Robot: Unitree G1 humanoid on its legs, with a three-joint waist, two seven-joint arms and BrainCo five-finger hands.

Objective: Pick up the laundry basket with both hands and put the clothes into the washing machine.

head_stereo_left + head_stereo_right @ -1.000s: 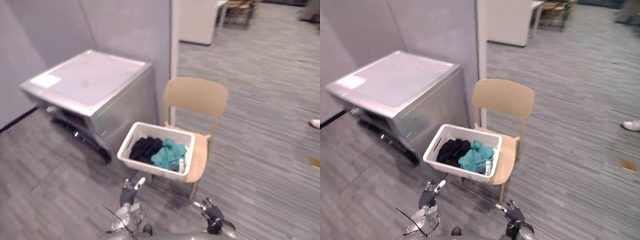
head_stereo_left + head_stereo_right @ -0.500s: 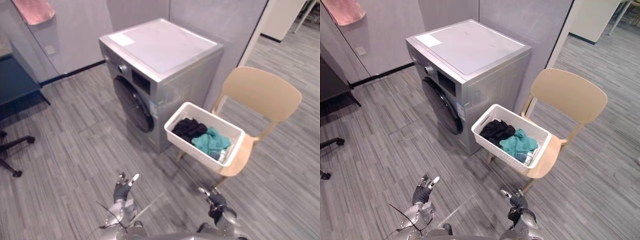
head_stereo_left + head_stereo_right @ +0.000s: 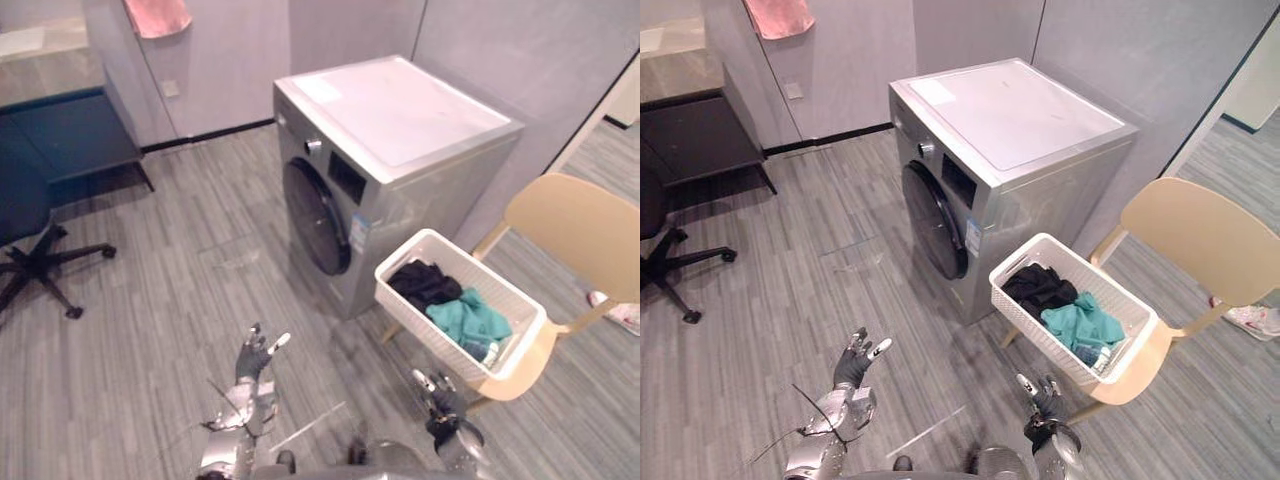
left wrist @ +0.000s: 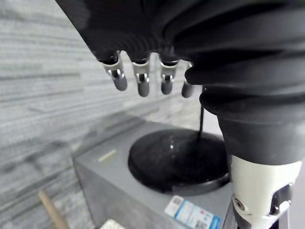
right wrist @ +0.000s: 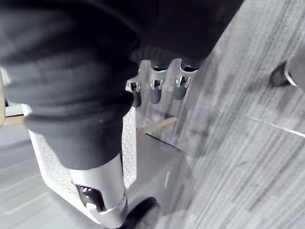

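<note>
Resting on the tan chair (image 3: 575, 225) beside the washing machine (image 3: 400, 110), the white laundry basket (image 3: 430, 338) holds dark and teal clothes (image 3: 465, 318). Left hand (image 3: 255, 358) and right hand (image 3: 440, 395) hover over the floor (image 3: 150, 330), fingers relaxed, empty.

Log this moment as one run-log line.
phase: pre-grasp | left hand open, empty | right hand open, empty | laundry basket on chair, untouched | clothes in basket | washing machine door shut
</note>
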